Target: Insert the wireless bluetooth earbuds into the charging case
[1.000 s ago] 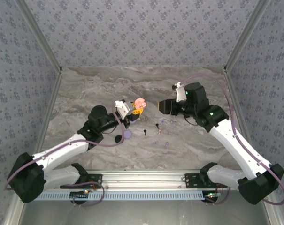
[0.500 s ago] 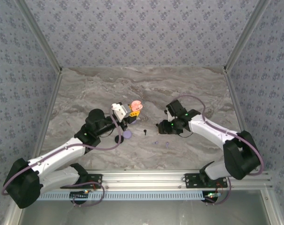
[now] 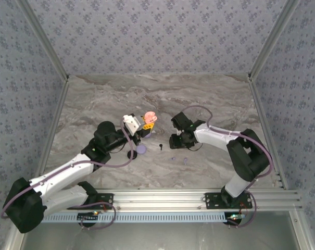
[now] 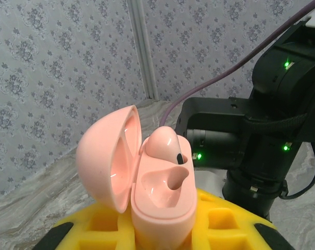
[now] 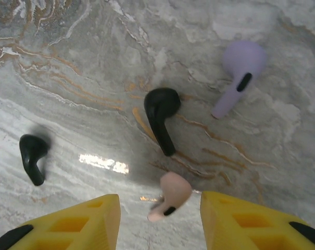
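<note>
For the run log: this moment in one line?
left gripper: holding open pink case, one bud seated | right gripper: open over pink earbud

Both arms have the same build: white link shells, black joint housings. Left arm (image 3: 68,172), right arm (image 3: 219,136). A lavender cable (image 4: 225,77) runs outside the shell on each one. Black mounts (image 3: 97,198) sit on a silver slotted rail (image 3: 157,197). There are small green LEDs (image 4: 287,64) on the right arm's black wrist housings. White camera block (image 3: 131,121) at my left wrist. The left gripper (image 3: 151,123) has yellow fingers (image 4: 227,226) with square recessed pockets and black patches at the outer corners. The right gripper (image 3: 173,142) has the same yellow fingers (image 5: 251,221), with the same pockets and black corners.
</note>
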You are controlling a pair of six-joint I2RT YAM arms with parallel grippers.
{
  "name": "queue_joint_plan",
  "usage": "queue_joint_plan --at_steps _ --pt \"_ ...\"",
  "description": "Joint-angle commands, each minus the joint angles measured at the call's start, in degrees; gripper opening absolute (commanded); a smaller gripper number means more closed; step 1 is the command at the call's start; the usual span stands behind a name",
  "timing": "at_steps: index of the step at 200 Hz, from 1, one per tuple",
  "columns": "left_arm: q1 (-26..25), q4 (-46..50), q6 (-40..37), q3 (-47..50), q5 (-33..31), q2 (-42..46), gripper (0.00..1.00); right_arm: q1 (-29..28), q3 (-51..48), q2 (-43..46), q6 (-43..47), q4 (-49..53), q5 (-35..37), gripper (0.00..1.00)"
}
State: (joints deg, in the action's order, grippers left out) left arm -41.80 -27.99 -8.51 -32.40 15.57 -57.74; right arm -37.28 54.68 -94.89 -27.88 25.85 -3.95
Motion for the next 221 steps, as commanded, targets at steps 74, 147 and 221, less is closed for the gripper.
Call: queue_joint_plan --at_steps 74,147,221 --pt "-0.4 0.2 -0.53 0.56 -0.81 1.89 0.07 -2.1 2.18 -3.93 -0.73 2.29 6.35 0.38" --pt "-0.47 0.95 -0.48 0.56 -1.07 2.28 0.07 -2.49 2.63 -4.66 -0.27 2.1 6.14 0.24" --pt "-0.4 0.72 1.81 0.36 0.19 0.7 0.07 -2.58 0.36 11.52 7.67 0.65 7.95 0.22"
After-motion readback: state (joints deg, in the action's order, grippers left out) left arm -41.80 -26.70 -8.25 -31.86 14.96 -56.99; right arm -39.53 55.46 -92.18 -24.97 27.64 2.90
